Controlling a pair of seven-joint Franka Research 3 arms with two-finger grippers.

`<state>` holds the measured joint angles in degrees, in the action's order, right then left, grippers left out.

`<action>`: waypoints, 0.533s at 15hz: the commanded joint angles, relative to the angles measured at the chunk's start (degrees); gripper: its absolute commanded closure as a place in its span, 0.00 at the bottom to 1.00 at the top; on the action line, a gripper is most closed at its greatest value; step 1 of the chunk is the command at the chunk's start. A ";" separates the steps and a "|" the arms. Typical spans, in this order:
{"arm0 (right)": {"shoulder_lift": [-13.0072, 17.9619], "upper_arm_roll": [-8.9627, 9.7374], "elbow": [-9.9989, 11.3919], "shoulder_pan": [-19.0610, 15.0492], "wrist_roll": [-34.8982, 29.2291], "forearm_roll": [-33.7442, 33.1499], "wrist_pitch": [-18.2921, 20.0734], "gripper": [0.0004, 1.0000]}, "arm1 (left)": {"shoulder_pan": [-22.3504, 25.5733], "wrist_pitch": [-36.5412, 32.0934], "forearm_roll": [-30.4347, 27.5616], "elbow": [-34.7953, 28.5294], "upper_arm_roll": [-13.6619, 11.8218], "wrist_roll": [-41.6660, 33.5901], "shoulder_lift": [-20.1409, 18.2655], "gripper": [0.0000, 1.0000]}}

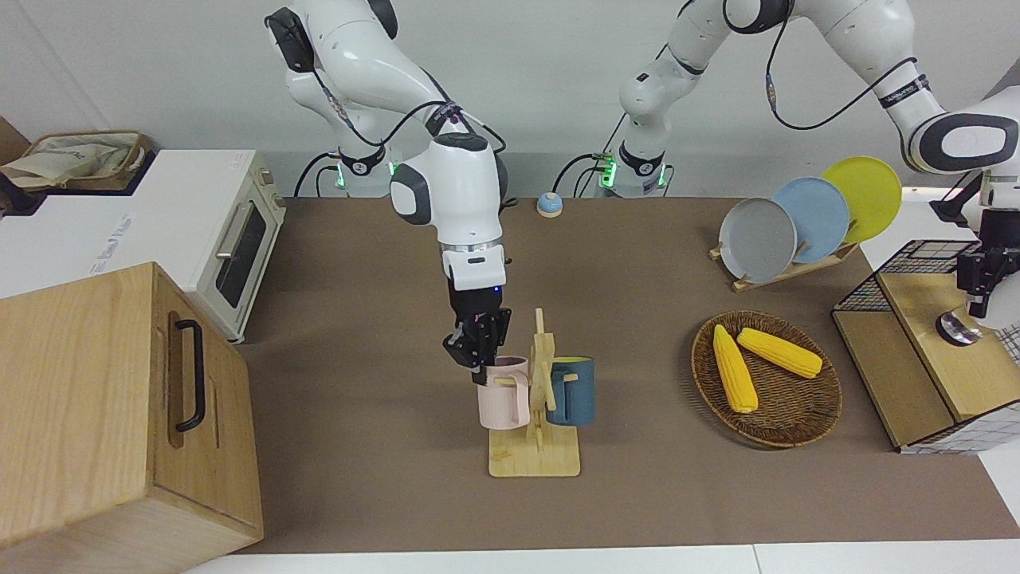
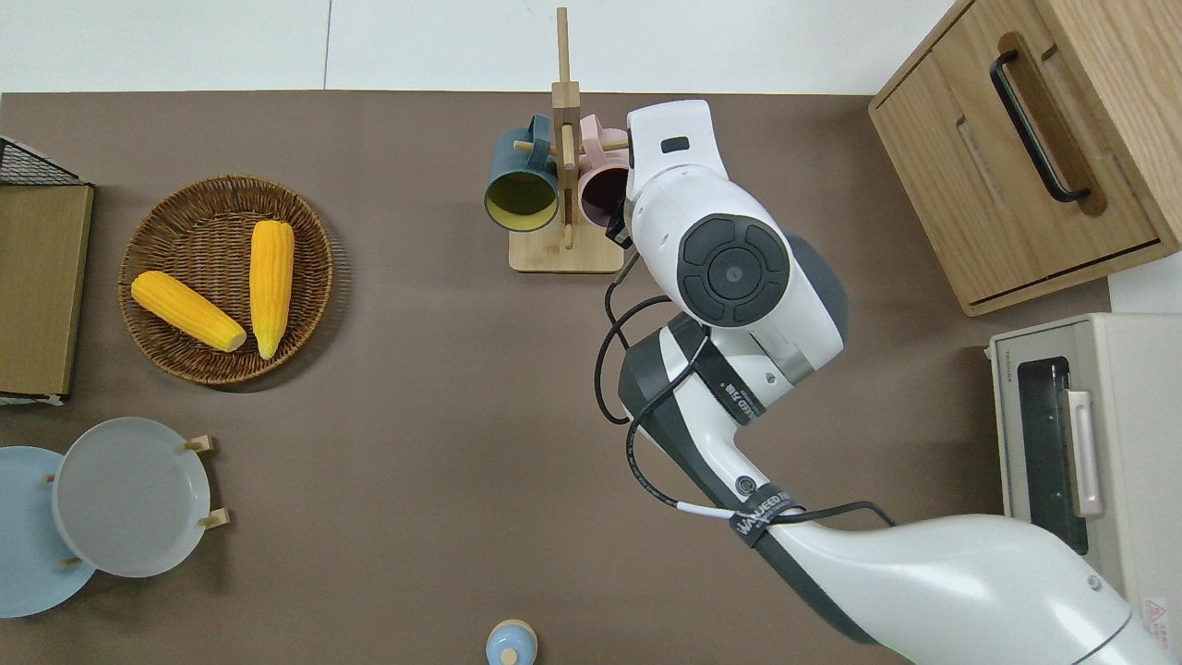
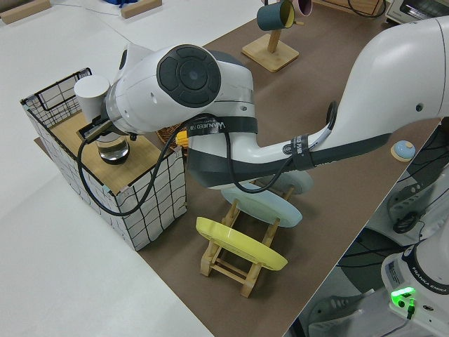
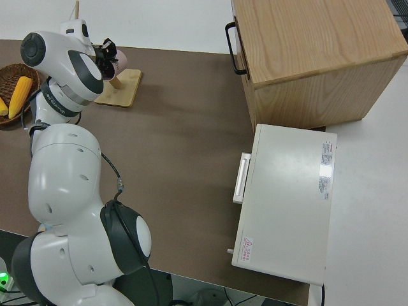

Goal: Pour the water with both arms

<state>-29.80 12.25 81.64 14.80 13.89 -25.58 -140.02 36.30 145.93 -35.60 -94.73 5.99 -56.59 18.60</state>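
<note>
Downward the right gripper (image 1: pixel 476 348) points at pink mug (image 1: pixel 504 392) (jaws unclear); left down over glass vessel.

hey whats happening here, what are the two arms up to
The right gripper is at the rim of the pink mug, which hangs on the wooden mug rack beside a dark blue mug. The left gripper is down over a glass vessel that stands on the wooden shelf of the wire-sided stand at the left arm's end of the table. Nothing is being poured yet.
</note>
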 commanded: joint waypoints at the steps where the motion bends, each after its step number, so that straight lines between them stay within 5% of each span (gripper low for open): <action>1: -1.14 -0.21 -1.05 0.32 -1.59 -0.52 -1.66 0.77 | -0.53 1.20 -1.05 1.13 -0.27 -0.19 0.64 1.00; 8: -1.93 -0.21 -1.05 0.40 -2.55 -0.52 -2.45 0.77 | -0.53 1.20 -1.14 1.13 -0.27 -0.19 0.56 1.00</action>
<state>-30.26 12.19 81.64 14.80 12.84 -25.58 -141.08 36.30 145.94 -35.60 -94.73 5.99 -56.57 18.60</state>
